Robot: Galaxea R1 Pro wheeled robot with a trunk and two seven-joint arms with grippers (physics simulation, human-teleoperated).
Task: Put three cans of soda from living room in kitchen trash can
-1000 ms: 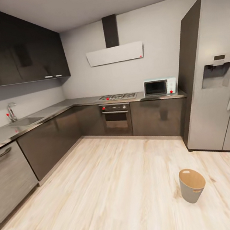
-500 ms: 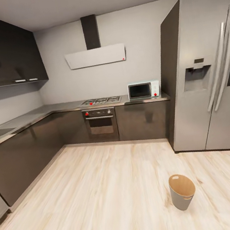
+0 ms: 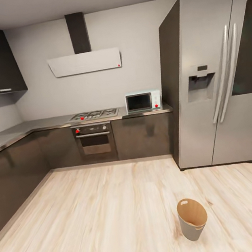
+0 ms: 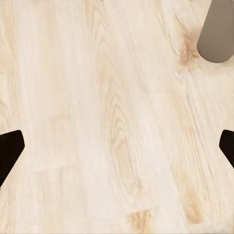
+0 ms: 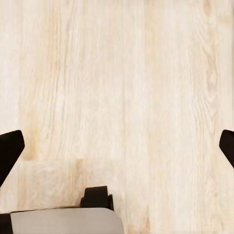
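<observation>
Round tapered tash can [image 3: 193, 224] on pale wood-grain floor [image 3: 115, 209]; left hand [image 4: 117, 146], right hand [image 5: 117, 146] spread wide, empty.

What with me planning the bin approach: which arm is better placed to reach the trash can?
Right, probably. In the head view the trash can stands on the floor right of centre, on that arm's side. Left fingers and right fingers are both spread and empty.
</observation>
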